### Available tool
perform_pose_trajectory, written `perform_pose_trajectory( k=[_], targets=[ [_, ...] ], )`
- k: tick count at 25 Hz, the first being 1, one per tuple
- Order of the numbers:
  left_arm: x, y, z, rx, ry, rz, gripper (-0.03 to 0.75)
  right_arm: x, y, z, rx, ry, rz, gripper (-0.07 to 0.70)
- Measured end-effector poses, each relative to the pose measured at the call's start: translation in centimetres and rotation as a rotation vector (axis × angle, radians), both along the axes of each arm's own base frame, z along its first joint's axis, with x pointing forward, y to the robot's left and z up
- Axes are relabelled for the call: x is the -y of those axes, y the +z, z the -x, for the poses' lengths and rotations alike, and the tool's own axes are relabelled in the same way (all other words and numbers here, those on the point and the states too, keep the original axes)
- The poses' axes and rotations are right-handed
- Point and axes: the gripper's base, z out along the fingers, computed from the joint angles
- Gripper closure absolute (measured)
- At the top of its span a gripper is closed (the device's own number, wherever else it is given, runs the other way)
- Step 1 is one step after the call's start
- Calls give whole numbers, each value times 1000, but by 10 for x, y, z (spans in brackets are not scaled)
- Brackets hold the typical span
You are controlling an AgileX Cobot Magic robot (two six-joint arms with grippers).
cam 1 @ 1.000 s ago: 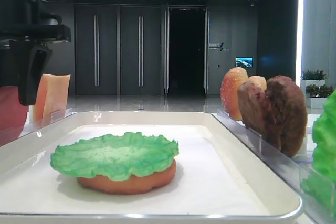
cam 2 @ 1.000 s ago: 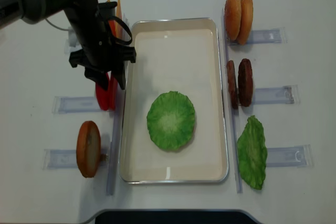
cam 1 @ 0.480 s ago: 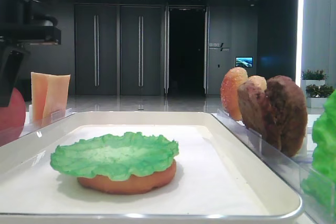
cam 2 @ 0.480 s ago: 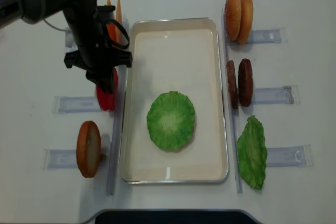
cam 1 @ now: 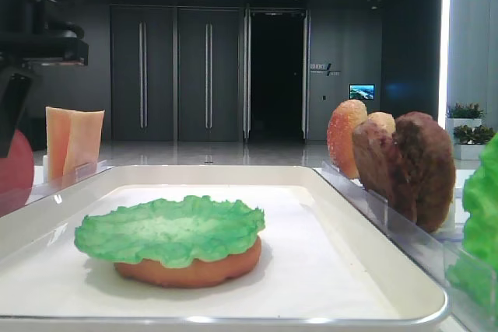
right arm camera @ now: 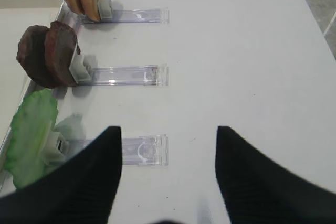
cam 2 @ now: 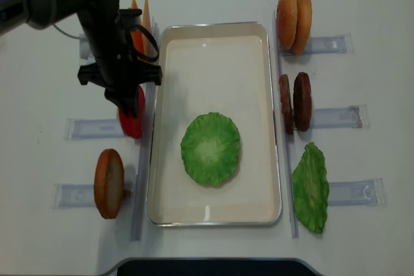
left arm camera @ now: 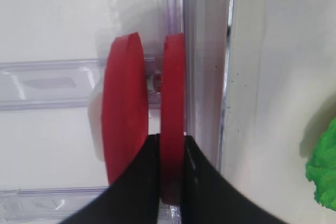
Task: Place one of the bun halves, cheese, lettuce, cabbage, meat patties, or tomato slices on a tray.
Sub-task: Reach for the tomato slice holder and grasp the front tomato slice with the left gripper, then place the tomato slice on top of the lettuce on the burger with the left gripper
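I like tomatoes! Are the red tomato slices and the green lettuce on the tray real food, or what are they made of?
Probably pretend food. The tomato slices look like smooth, matte plastic or rubber: one even red, no seeds or juice, and the left pincer squeezes one without denting it. The lettuce looks like soft foam or rubber, with a thick, evenly ruffled edge and a dull, dry surface.

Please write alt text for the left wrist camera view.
The left gripper is shut on the right one of two upright tomato slices in a clear holder, beside the white tray; green lettuce shows at right.
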Motion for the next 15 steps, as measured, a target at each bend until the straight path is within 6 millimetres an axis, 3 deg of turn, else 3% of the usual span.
perform_pose_trajectory(
  k=[15],
  targets=[
    [5, 41, -13, 86, 0, 30, 660, 0, 0, 0, 0, 0, 0, 223]
  ],
)
